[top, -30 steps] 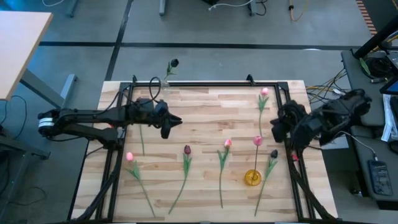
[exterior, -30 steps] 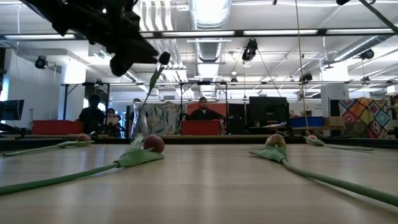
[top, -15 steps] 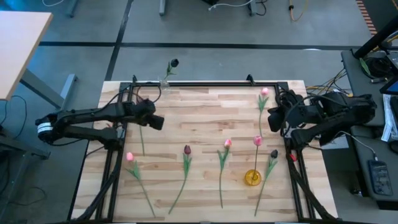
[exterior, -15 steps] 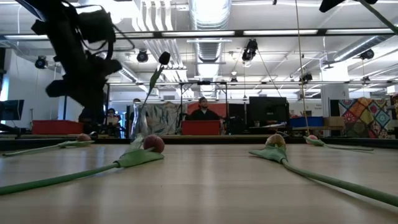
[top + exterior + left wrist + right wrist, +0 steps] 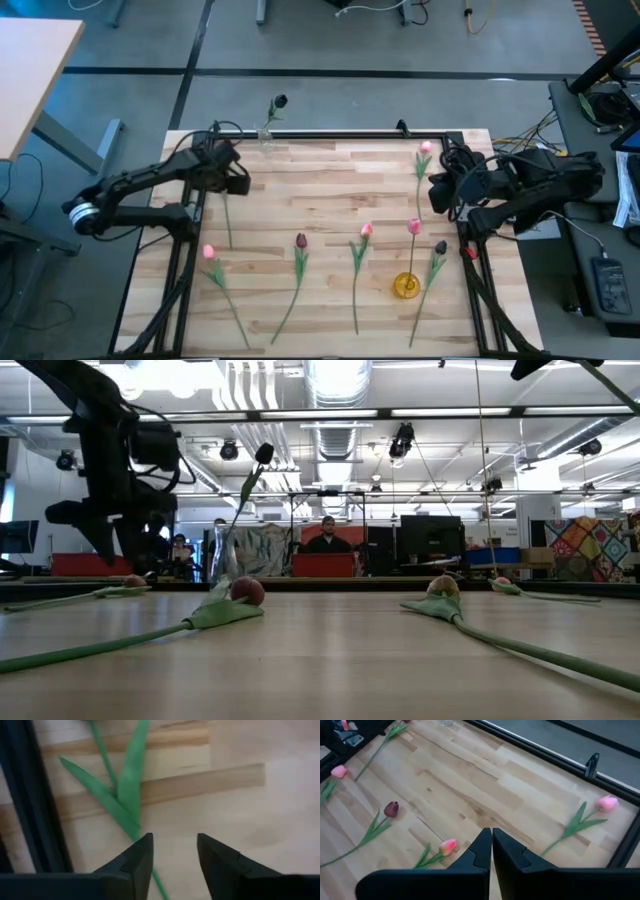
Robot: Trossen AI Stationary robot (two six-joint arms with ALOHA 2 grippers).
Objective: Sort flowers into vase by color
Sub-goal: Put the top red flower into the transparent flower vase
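Tulips lie flat on the wooden table: pink ones (image 5: 208,251), (image 5: 366,229), (image 5: 425,148) and dark ones (image 5: 300,240), (image 5: 440,247). A clear vase (image 5: 266,133) at the far edge holds one dark tulip (image 5: 279,101). A yellow vase (image 5: 405,285) holds a pink tulip (image 5: 414,227). My left gripper (image 5: 232,172) hovers open over another lying flower; its stem and leaves (image 5: 120,795) run past the open fingers (image 5: 172,845), and its head is out of sight. My right gripper (image 5: 491,837) is shut and waits above the table's right edge (image 5: 440,190).
A black metal frame (image 5: 330,132) rims the table and carries both arms. In the low view the clear vase (image 5: 225,565) stands at the far edge, with people seated in the room behind. Bare wood lies across the table's middle (image 5: 330,185).
My left gripper has swung from over the table's middle toward the far left corner and tipped down over the flower lying there. My right gripper has shifted a little toward the far edge. No flower has moved.
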